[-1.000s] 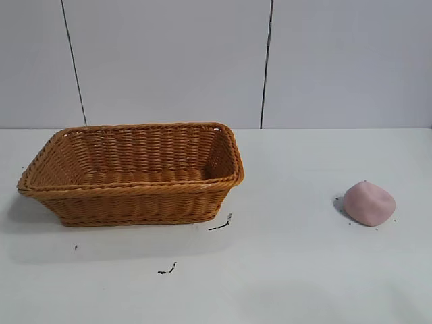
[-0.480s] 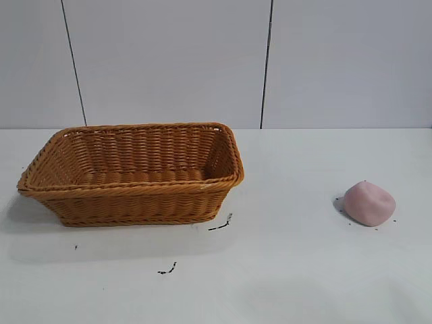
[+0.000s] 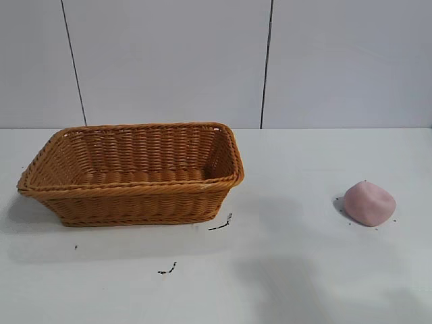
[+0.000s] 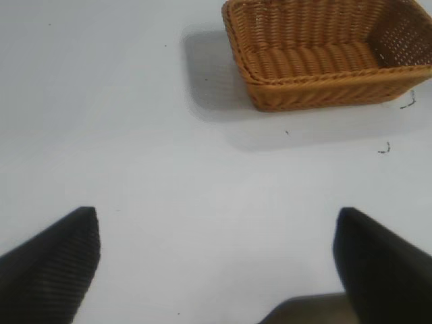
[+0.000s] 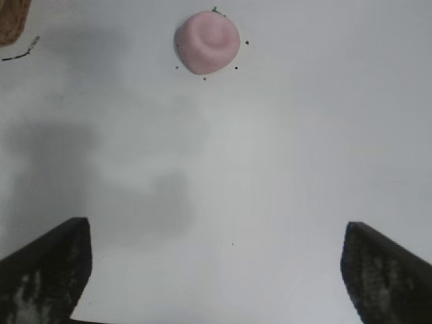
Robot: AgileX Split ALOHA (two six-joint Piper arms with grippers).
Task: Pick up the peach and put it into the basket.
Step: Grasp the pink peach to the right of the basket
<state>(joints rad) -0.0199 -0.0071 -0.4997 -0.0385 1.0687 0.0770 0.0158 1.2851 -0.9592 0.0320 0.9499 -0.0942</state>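
Note:
The pale pink peach (image 3: 368,203) sits on the white table at the right; it also shows in the right wrist view (image 5: 207,42). The orange-brown wicker basket (image 3: 132,191) stands at the left, empty; it also shows in the left wrist view (image 4: 324,84). Neither arm shows in the exterior view. My right gripper (image 5: 216,233) is open and empty above bare table, well short of the peach. My left gripper (image 4: 216,223) is open and empty above bare table, away from the basket.
Small dark marks (image 3: 221,223) lie on the table in front of the basket, with another (image 3: 167,269) nearer the front. A soft shadow (image 3: 283,283) falls on the table's front middle. A grey panelled wall stands behind.
A shadow has grown darker and spread over the table's front middle. The peach and the basket have not moved.

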